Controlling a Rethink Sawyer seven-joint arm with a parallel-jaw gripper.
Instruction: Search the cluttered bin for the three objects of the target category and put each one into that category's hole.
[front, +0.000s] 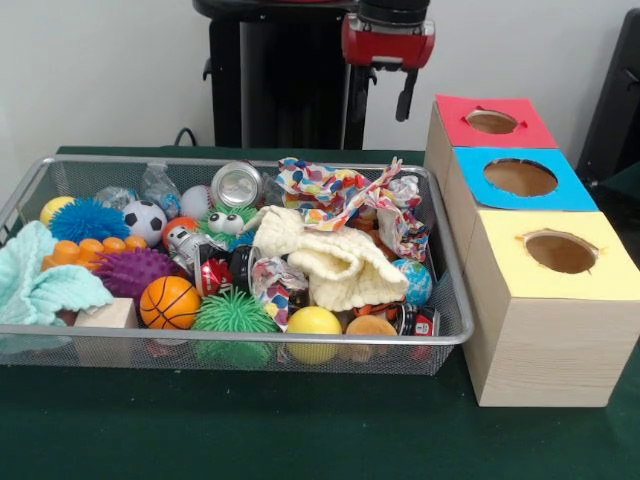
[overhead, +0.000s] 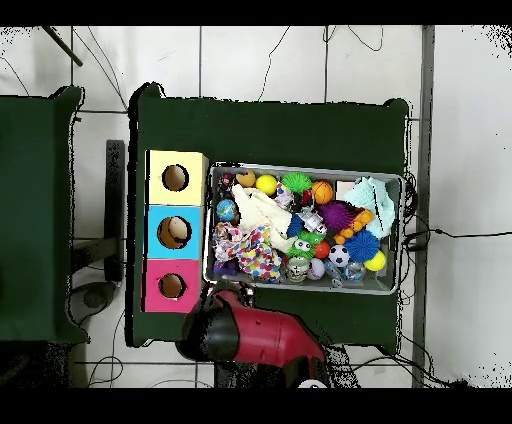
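The wire mesh bin (front: 455, 335) sits on the green table, full of toys; it also shows in the overhead view (overhead: 300, 167). White spotted fabric (front: 335, 190) lies bunched at the bin's far right, and a second piece (front: 405, 230) trails toward the right wall. A third spotted scrap (front: 280, 285) shows beside the cream cloth. From above, the spotted fabric (overhead: 250, 252) lies at the bin's end nearest the boxes. The yellow-topped box's hole (front: 560, 252) (overhead: 175, 178) is empty. My gripper (front: 385, 92) hangs open and empty, high above the bin's far right corner.
A cream knitted cloth (front: 335, 262) covers the bin's middle right. A mint towel (front: 40, 285) lies at the left end. Balls, spiky toys and a can (front: 236, 184) fill the rest. The blue-topped box (front: 520, 177) and the red-topped box (front: 491, 121) stand behind the yellow one.
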